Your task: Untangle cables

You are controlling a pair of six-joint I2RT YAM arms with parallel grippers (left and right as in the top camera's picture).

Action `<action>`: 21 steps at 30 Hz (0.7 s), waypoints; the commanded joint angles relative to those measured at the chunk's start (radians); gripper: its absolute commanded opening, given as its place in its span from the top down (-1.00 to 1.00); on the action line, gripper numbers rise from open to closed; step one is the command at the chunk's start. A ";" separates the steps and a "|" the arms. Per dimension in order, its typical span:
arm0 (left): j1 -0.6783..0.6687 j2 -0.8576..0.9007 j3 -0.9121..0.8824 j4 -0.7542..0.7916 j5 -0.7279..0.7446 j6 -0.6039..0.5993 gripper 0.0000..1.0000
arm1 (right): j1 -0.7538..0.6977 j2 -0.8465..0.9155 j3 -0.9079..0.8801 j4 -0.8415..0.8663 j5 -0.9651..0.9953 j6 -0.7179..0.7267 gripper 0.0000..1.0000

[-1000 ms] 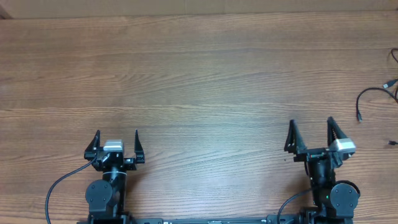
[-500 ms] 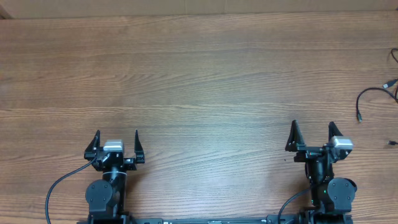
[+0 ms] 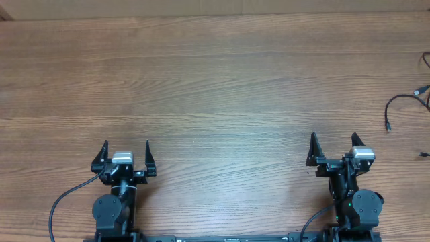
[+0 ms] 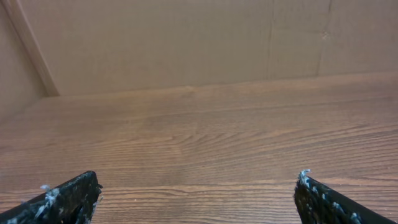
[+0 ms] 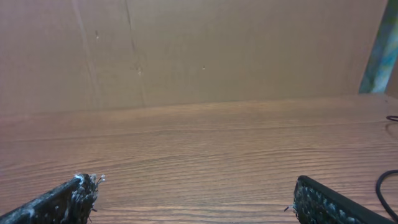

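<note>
The cables (image 3: pixel 403 102) are thin black cords with small plugs, lying at the table's far right edge and partly cut off by the overhead view; one curved strand (image 5: pixel 387 186) shows at the right edge of the right wrist view. My right gripper (image 3: pixel 332 143) stands open near the front right, well to the left of and nearer than the cables, with nothing between its fingers. Near the front left, my left gripper (image 3: pixel 126 149) is open and empty too. Both wrist views show only bare wood between the fingertips (image 4: pixel 74 193).
The wooden table (image 3: pixel 215 87) stretches wide ahead of both arms. A brown cardboard wall (image 4: pixel 186 43) runs along the table's far edge. Each arm's own thick black wire (image 3: pixel 64 202) loops beside its base at the front.
My right gripper has turned and come down slightly, its fingers now pointing more straight ahead. The left arm and the cables have stayed put.
</note>
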 commanded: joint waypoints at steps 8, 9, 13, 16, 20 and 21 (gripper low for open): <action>0.008 -0.008 -0.003 0.002 -0.009 -0.008 -0.99 | -0.003 -0.010 -0.011 0.004 0.010 0.037 -1.00; 0.008 -0.008 -0.003 0.002 -0.009 -0.008 -0.99 | -0.003 -0.010 -0.011 0.004 0.010 0.037 -1.00; 0.008 -0.008 -0.003 0.002 -0.009 -0.008 -0.99 | -0.003 -0.010 -0.011 0.004 0.017 0.014 -1.00; 0.008 -0.008 -0.003 0.002 -0.009 -0.008 -0.99 | -0.003 -0.010 -0.011 0.005 0.017 -0.009 -1.00; 0.008 -0.008 -0.003 0.002 -0.009 -0.008 -0.99 | -0.003 -0.010 -0.010 0.005 0.017 -0.008 -0.99; 0.008 -0.008 -0.003 0.002 -0.009 -0.008 -0.99 | -0.003 -0.010 -0.010 0.005 0.017 -0.009 -0.99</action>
